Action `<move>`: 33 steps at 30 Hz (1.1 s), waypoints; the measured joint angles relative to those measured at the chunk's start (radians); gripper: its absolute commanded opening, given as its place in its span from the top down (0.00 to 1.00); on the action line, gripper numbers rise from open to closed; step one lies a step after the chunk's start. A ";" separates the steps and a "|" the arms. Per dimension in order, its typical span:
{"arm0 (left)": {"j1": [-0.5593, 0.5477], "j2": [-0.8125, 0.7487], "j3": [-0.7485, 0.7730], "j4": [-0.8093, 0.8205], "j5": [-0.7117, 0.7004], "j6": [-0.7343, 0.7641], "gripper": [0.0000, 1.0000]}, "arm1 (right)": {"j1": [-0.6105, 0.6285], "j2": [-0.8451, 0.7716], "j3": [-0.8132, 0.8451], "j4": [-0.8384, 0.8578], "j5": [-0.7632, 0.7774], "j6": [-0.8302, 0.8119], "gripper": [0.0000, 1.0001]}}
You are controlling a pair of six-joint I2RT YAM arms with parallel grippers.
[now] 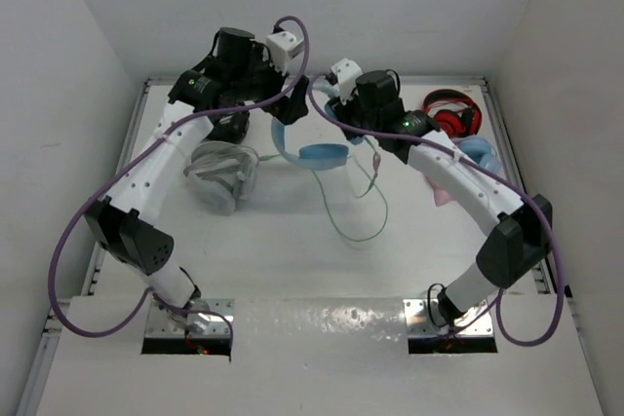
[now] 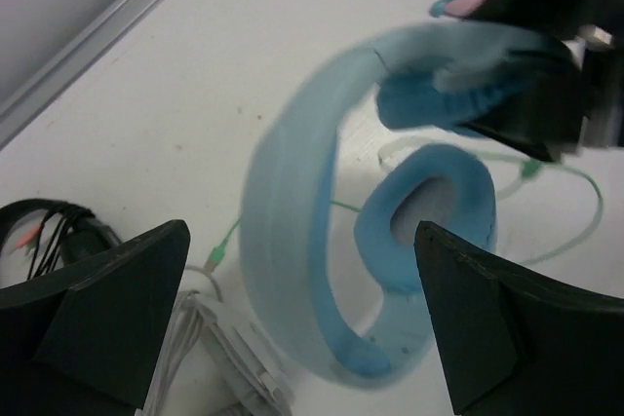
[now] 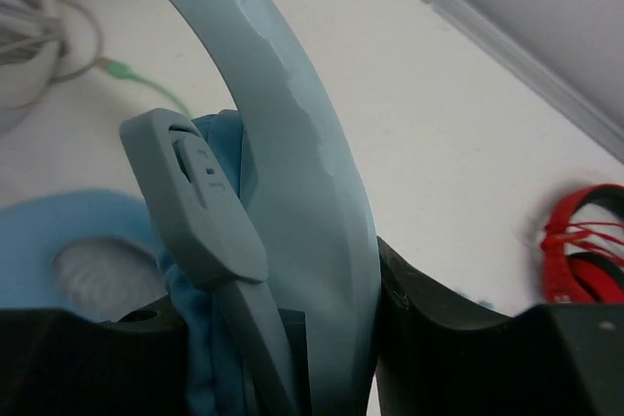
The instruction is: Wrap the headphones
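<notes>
Here, the pale-green cable (image 1: 363,231) lies in a loose loop on the tabletop (image 1: 292,270), leading back to the light-blue headphones (image 1: 320,155) just beyond it. Farther on, the right end effector (image 3: 283,338) is clamped on the headband beside one cup. The left end effector (image 2: 300,231) hangs wide open directly over the band's arch, which runs left to right between the two arms.

a: what's where on the white table (image 1: 292,270)?
b: light-blue over-ear headphones (image 1: 322,155) mid-table, toward the back wall. their thin pale-green cable (image 1: 356,239) trails forward from them, looped on the table.
a: neighbours?
b: grey-white headphones (image 1: 222,174) just left of them. red headphones (image 1: 453,114) in the back right corner, pink-banded blue-cupped pair (image 1: 480,155) just in front of those, near the right edge.
</notes>
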 measured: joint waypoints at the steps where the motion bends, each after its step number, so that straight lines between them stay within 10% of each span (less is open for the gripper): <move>1: -0.010 0.000 -0.002 0.000 -0.019 -0.001 0.04 | 0.013 -0.009 -0.006 -0.009 -0.015 0.013 1.00; 10: -0.047 -0.069 -0.174 -0.018 -0.167 0.002 0.12 | 0.048 -0.136 -0.090 -0.011 -0.059 0.108 1.00; 15: -0.047 -0.094 -0.180 -0.013 -0.167 -0.013 0.63 | 0.066 -0.166 -0.103 0.011 -0.059 0.120 1.00; 18: -0.052 -0.101 -0.179 -0.006 -0.167 -0.036 0.97 | 0.071 -0.170 -0.117 0.040 -0.060 0.121 0.67; 22: -0.051 -0.103 -0.187 -0.005 -0.140 -0.046 1.00 | 0.074 -0.177 -0.135 0.055 -0.078 0.130 0.12; 33: 0.135 -0.109 -0.343 -0.019 0.044 -0.186 1.00 | 0.058 -0.414 -0.177 0.140 -0.124 0.066 0.01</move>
